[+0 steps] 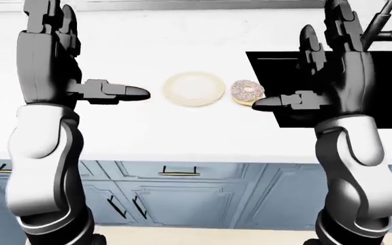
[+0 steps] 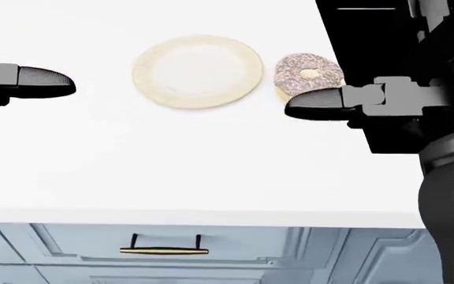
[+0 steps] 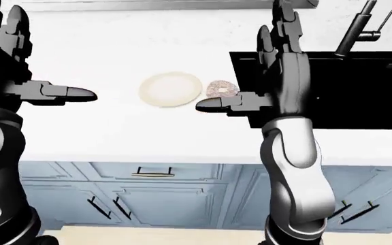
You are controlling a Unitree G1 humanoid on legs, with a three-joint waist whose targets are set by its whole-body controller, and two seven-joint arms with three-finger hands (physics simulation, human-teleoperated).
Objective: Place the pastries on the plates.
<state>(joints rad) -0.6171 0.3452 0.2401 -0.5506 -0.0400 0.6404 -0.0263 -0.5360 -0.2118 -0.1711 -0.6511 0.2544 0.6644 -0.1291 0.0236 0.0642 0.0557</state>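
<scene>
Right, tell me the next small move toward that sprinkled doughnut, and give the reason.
Probably step closer to the counter, with the right hand still raised. The doughnut lies on the counter just right of the empty plate, not on it. That hand is open, raised, and its thumb already crosses the doughnut's lower edge in the head view. The left hand is open too, but left of the plate.

We're in a kitchen: white surface (image 2: 211,160), black sink (image 3: 359,92) with faucet (image 3: 359,25), pale blue cabinet doors (image 1: 182,194) with dark handles below.

counter (image 2: 172,165): white | on it: plate (image 2: 197,71), doughnut (image 2: 306,74) just beside
</scene>
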